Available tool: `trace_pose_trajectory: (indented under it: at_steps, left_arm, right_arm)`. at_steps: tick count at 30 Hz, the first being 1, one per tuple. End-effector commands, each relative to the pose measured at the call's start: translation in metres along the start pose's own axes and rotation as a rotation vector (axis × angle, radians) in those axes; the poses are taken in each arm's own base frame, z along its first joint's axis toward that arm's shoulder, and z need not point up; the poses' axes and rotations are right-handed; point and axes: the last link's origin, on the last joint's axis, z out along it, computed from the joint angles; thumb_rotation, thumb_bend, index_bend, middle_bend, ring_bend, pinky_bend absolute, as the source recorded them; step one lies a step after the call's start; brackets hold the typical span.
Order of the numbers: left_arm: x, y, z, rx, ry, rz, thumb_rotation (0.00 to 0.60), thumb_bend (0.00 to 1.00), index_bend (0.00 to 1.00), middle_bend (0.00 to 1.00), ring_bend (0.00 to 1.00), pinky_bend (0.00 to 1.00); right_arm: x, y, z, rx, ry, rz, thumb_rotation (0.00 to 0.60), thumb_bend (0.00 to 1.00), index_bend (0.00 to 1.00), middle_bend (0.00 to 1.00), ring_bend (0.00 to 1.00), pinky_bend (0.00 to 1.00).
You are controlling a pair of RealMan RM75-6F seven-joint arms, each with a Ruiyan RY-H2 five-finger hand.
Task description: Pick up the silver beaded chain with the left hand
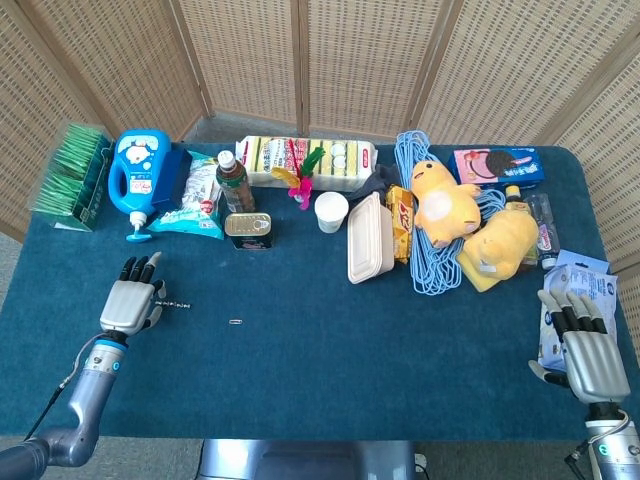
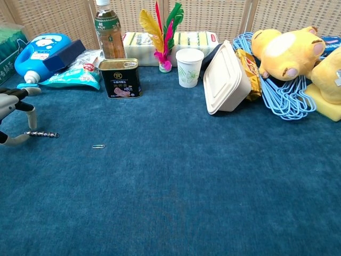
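Observation:
The silver beaded chain (image 1: 173, 303) lies straight on the blue cloth at the left, also seen at mid-height in the chest view (image 2: 43, 134). My left hand (image 1: 131, 299) sits just left of it, palm down. In the chest view the left hand (image 2: 13, 118) arches over the chain's left end, with one finger above and the thumb low beside that end. The fingers stand apart and the chain still lies flat on the cloth. My right hand (image 1: 583, 345) hovers open over the table's far right edge, holding nothing.
A small paper clip (image 2: 98, 146) lies right of the chain. Behind stand a blue detergent jug (image 1: 139, 176), a snack bag (image 2: 72, 77), a dark tin can (image 2: 120, 78) and a bottle (image 2: 108, 29). A blue packet (image 1: 583, 279) lies by the right hand.

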Motion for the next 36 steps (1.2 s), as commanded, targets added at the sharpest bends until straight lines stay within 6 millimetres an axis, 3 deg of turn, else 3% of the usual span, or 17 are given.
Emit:
trace_pose_trajectory:
  at_steps: [1,28,36]
  left_arm:
    - [-0.0008,0.0009,0.0,-0.001,-0.001,0.004,0.6,0.64,0.48,0.0,0.0,0.0]
    - [-0.0032,0.0037,0.0048,0.016,0.007,0.029,0.6,0.65,0.49,0.0,0.0,0.0]
    - [-0.0051,0.0046,0.0066,0.024,0.005,0.039,0.6,0.7,0.5,0.0,0.0,0.0]
  right_arm:
    - [0.0003,0.0005,0.0004,-0.001,-0.001,0.003,0.6,0.0,0.0,0.0,0.0,0.0]
    - [0.0025,0.0,-0.0006,0.005,-0.003,0.017,0.6,0.0,0.0,0.0,0.0,0.0]
    - [0.0024,-0.001,-0.0009,0.01,-0.022,0.054,0.6,0.0,0.0,0.0,0.0,0.0]
